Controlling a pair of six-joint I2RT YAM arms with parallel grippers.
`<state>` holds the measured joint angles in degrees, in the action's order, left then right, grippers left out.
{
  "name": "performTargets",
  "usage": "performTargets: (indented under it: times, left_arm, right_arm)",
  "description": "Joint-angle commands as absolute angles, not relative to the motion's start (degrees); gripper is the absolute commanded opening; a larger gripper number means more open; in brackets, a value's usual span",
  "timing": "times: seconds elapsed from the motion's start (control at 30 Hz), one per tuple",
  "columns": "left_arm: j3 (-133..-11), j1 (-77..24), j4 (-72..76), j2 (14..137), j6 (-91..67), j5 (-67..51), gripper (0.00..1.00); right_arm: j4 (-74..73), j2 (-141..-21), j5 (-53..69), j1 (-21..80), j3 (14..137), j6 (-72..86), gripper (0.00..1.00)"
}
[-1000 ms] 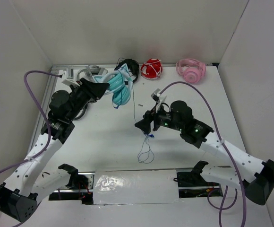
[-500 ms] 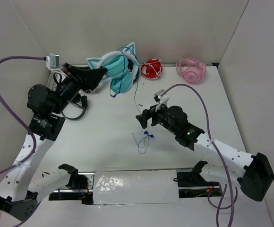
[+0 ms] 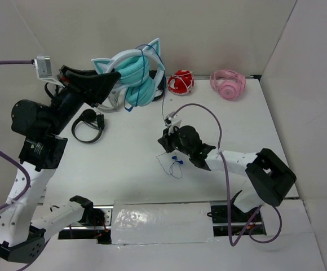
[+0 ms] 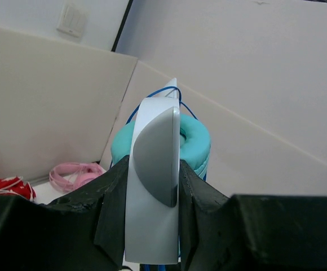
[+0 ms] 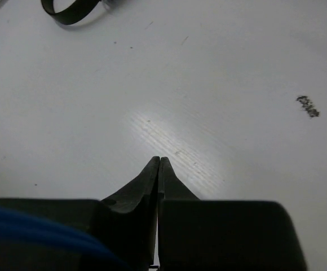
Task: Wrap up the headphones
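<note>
The teal headphones (image 3: 135,76) with two cat ears hang in the air at the back left. My left gripper (image 3: 115,79) is shut on their pale headband (image 4: 152,186), one finger on each side, with a teal cup (image 4: 194,141) beyond it. The thin dark-blue cable (image 3: 162,116) drops from them to my right gripper (image 3: 164,148), which sits low over the table's middle. Below it the cable's end lies in a small loop (image 3: 172,166). In the right wrist view the fingertips (image 5: 159,160) press together, and a blue blur of cable (image 5: 34,231) crosses the near left.
Black headphones (image 3: 88,125) lie on the table at the left, with a grey-white pair (image 3: 111,100) behind them. Red headphones (image 3: 180,82) and pink headphones (image 3: 228,83) rest against the back wall. White walls enclose the table on three sides.
The left arm has raised the teal headphones up and back. The right gripper slid left toward the hanging cable and its jaws have come together.
</note>
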<state>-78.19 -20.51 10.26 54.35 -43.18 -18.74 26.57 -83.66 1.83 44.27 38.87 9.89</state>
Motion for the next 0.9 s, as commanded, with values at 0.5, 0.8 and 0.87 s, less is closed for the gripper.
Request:
performTargets:
  times: [0.5,0.8,0.87]
  left_arm:
    - [-71.9,-20.4,18.0,53.9,-31.6,2.1,0.0]
    - [-72.8,-20.3,15.8,56.9,-29.5,12.9,0.0]
    - [-75.0,-20.3,14.8,59.7,-28.8,16.9,0.0]
  right_arm:
    - [-1.4,-41.1,-25.3,43.4,39.5,13.7,0.0]
    - [-8.7,-32.3,-12.4,41.0,45.4,14.2,0.0]
    - [-9.4,-30.7,-6.5,41.0,47.1,14.1,0.0]
